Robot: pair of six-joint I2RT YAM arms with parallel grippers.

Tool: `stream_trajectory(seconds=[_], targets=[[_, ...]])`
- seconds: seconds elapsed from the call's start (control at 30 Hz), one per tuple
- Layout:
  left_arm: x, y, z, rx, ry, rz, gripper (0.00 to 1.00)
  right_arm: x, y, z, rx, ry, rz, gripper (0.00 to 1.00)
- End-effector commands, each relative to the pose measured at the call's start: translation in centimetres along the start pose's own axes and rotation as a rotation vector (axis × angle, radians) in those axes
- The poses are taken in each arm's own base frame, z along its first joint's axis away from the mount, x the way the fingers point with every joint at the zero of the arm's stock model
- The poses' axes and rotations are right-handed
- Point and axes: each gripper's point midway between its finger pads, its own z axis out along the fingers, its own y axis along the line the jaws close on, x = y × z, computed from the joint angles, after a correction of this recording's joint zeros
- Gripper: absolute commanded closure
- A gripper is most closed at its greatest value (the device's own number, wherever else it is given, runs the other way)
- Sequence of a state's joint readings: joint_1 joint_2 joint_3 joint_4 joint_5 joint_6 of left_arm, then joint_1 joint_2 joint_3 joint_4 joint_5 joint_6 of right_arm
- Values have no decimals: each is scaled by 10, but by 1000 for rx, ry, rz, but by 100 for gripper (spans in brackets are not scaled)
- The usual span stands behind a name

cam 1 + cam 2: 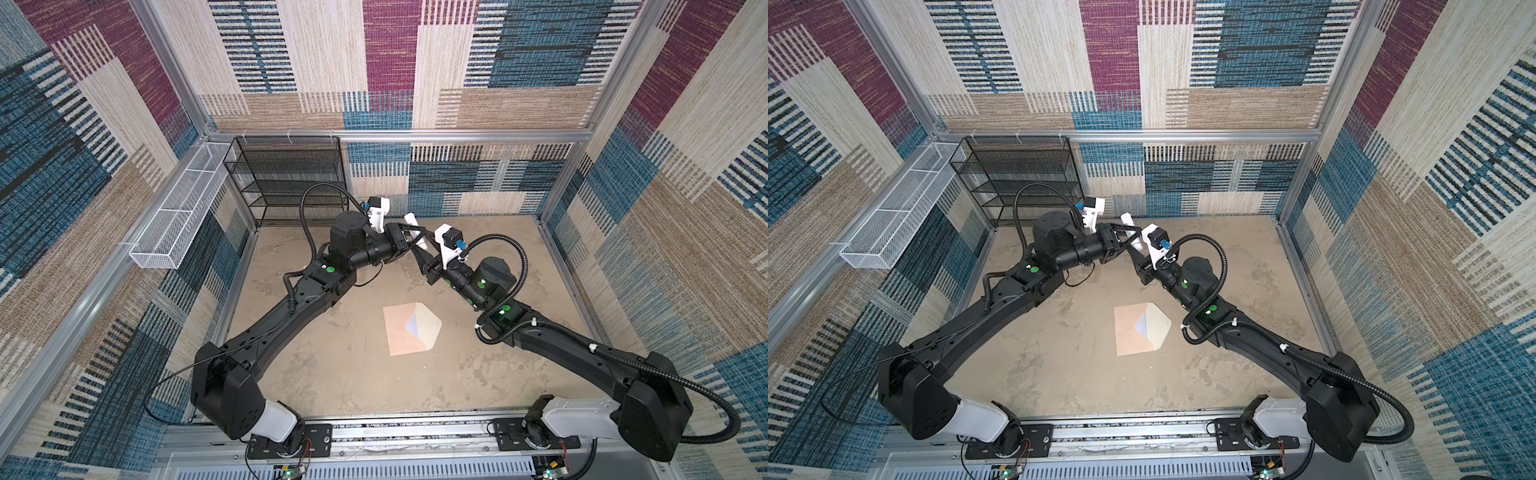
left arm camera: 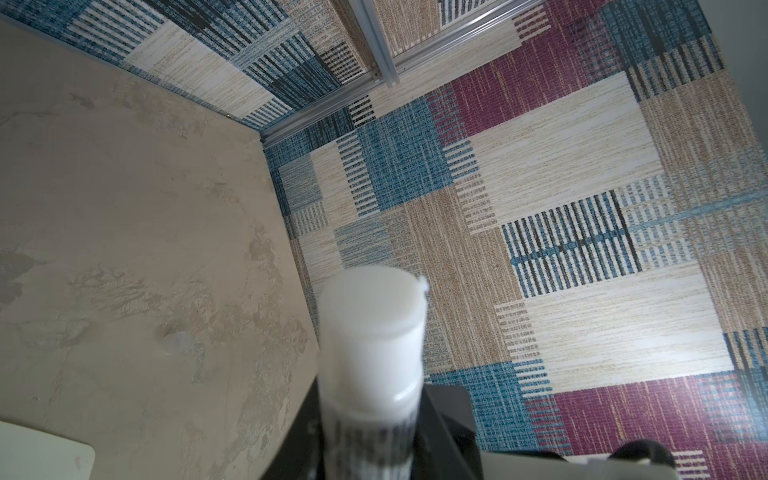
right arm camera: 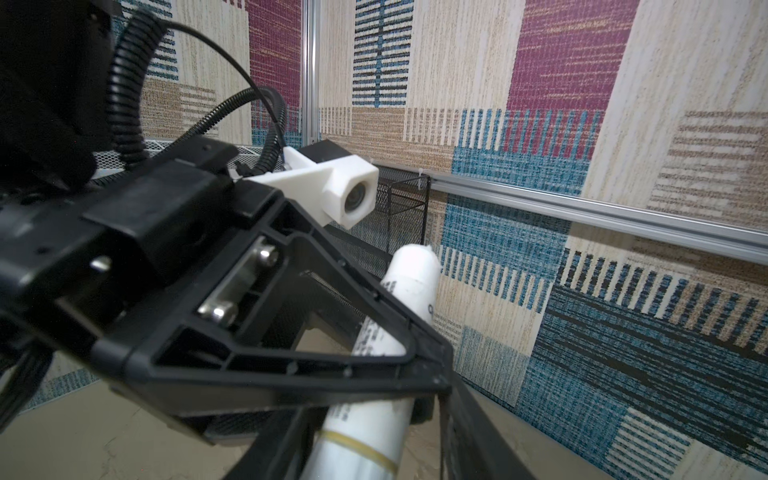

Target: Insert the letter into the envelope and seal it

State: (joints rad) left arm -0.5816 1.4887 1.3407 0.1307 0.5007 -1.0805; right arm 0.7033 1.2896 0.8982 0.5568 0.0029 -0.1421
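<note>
The peach envelope (image 1: 399, 336) (image 1: 1128, 334) lies flat mid-table, its cream flap (image 1: 430, 328) open toward the right. The letter (image 1: 414, 325) (image 1: 1143, 326) shows only as a white-and-blue wedge in the envelope's mouth. High above the far side of the table, my left gripper (image 1: 409, 235) (image 2: 370, 436) is shut on a white glue stick (image 1: 409, 219) (image 1: 1127, 219) (image 2: 374, 332) (image 3: 411, 278). My right gripper (image 1: 419, 249) (image 3: 365, 436) straddles the stick's other end, jaws open, with a gap showing on one side.
A black mesh shelf rack (image 1: 286, 178) stands at the back left of the table. A white wire basket (image 1: 183, 208) hangs on the left wall. Patterned walls with aluminium rails close in the table on three sides.
</note>
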Motion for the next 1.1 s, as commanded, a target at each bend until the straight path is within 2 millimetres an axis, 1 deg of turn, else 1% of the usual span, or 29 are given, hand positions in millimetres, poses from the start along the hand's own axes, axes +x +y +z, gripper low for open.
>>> stream_trajectory(seconds=[0.0, 0.07, 0.2, 0.3, 0.4, 0.43, 0.47, 0.5, 0.6, 0.67, 0.8, 0.9, 1.0, 1.07], targets=[[7, -12, 2, 42, 35, -2, 100, -6, -6, 2, 33, -19, -5, 60], [10, -12, 3, 45, 44, -2, 100, -5, -7, 3, 37, -14, -1, 66], [13, -14, 4, 52, 56, -2, 100, -3, -9, 3, 47, -7, 9, 71], [17, -13, 4, 53, 69, -6, 100, -3, -11, 3, 58, -5, 19, 79], [20, -12, 3, 51, 80, -14, 88, -6, -13, 2, 69, -1, 21, 85], [19, -11, 2, 45, 76, -13, 83, -8, -14, 2, 73, 1, 24, 86], [19, -11, 0, 39, 72, -10, 71, -7, -15, 2, 79, 10, 25, 88], [17, -11, -2, 33, 63, -1, 61, -10, -16, 0, 82, 15, 25, 89], [9, -9, -13, -2, 22, 49, 48, -14, -18, -3, 90, 66, 32, 91], [1, -5, -25, -56, -14, 90, 43, -13, -21, -6, 101, 115, 32, 93], [-13, 17, -62, -230, -73, 158, 40, -11, -24, -16, 112, 236, 37, 95], [-20, 44, -92, -379, -96, 164, 42, -3, -27, -20, 125, 369, 56, 96], [-15, 82, -116, -535, -51, 91, 51, 11, -26, -22, 127, 536, 89, 97], [-4, 105, -123, -598, 5, 22, 55, 21, -22, -22, 119, 654, 125, 96]])
